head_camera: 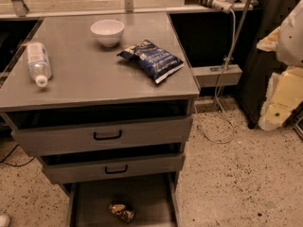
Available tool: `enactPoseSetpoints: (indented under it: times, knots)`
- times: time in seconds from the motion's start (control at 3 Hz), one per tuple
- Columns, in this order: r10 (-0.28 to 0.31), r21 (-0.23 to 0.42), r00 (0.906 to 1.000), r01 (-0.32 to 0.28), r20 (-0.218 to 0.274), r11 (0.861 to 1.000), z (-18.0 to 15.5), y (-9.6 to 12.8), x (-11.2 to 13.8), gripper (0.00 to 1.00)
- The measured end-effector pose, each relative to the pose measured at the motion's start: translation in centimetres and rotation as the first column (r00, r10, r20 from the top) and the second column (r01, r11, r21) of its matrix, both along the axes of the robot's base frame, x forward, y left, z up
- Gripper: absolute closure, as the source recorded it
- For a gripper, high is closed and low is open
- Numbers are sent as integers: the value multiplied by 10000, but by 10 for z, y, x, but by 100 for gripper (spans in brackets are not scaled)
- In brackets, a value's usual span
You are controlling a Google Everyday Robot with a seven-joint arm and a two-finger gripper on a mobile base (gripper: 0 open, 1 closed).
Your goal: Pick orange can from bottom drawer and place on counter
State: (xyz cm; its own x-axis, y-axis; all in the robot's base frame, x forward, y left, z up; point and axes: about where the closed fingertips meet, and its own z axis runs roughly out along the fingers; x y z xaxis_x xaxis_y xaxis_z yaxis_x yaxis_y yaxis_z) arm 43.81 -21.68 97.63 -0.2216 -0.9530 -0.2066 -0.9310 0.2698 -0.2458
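The orange can lies on its side in the open bottom drawer, near the drawer's middle front. It is shiny golden-orange and dented. The counter is the flat grey top of the drawer cabinet. My arm shows at the right edge as white and cream shapes, with the gripper held well to the right of the cabinet, higher than the counter. It is far from the can and holds nothing that I can see.
On the counter lie a clear plastic bottle at the left, a white bowl at the back and a blue snack bag at the right. Two upper drawers with black handles stand slightly open. Speckled floor lies to the right.
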Motion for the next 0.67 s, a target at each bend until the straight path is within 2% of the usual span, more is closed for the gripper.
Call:
enactPoseSetpoints:
  times: [0.33, 0.67]
  knots:
    - [-7, -5, 10000, 7, 21, 10000, 0, 0, 0, 0]
    - [-191, 81, 9997, 192, -166, 9998, -25, 1, -15, 0]
